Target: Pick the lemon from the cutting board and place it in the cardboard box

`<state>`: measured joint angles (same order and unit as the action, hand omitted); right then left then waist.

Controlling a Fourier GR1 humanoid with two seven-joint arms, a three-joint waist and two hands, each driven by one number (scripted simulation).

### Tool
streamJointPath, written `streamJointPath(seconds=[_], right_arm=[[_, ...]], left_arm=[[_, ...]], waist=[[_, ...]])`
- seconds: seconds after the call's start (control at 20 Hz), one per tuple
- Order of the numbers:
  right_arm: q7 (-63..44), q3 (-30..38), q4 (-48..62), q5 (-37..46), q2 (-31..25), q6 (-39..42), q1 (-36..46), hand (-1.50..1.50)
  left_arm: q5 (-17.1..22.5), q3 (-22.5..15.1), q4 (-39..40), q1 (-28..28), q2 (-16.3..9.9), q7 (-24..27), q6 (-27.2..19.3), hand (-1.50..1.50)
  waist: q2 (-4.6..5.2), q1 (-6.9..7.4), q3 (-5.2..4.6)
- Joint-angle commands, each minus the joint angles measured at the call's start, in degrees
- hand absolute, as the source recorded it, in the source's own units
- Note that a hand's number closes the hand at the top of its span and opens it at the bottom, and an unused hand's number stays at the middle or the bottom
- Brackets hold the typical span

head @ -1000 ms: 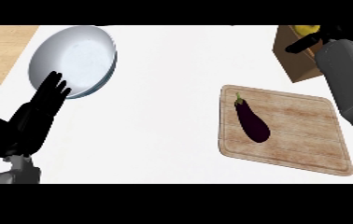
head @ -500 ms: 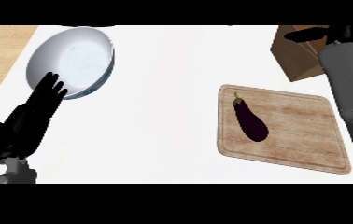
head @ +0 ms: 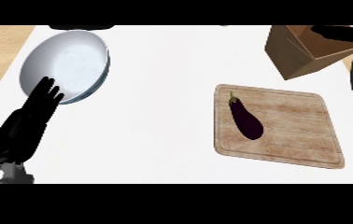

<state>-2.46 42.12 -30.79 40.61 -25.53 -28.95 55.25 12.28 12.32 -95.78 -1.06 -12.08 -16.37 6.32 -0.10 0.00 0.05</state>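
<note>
Purple eggplant (head: 245,119) lies on cutting board (head: 303,129), stem pointing away.

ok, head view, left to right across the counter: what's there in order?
left hand → bowl → eggplant on the cutting board → cardboard box → right hand over the box at the right edge. No lemon visible.

Right robot hand (head: 332,31) withdrew over box (head: 298,55).
</note>
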Motion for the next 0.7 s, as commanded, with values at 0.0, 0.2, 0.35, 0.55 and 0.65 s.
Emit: streamJointPath(seconds=[0.0, 0.2, 0.35, 0.55, 0.65], right_arm=[[-0.5, 0.6, -8.1, -5.1, -1.2, 5.5, -4.6, -1.50], [2.3, 0.4, -12.0, -9.9, -2.3, 10.7, -11.6, -1.50], [0.1, -1.7, -19.2, -11.8, -2.9, 15.1, -15.1, -1.50], [2.0, -2.2, -18.4, -15.6, -5.4, 15.0, -17.8, -1.50], [0.2, -3.4, -19.6, -16.2, -6.6, 15.9, -18.4, -1.50]], left_arm=[[0.6, -0.1, -4.2, 3.1, 0.2, -2.0, 0.2, 0.00], [0.4, 1.1, 1.8, 2.5, -0.1, 2.4, 2.2, 0.00], [-0.5, 0.2, -1.5, -0.9, 0.3, -2.6, -1.2, 0.00], [-0.1, 0.9, 0.2, 0.3, 0.4, 1.0, 1.1, 0.00], [-1.8, -1.1, 0.4, 0.6, 2.1, 0.7, 0.1, 0.00]], waist=[[-0.47, -0.71, -0.07], [-0.07, -0.35, -0.06], [-0.17, -0.52, -0.07], [0.06, 0.10, -0.05], [0.08, 0.11, -0.05]])
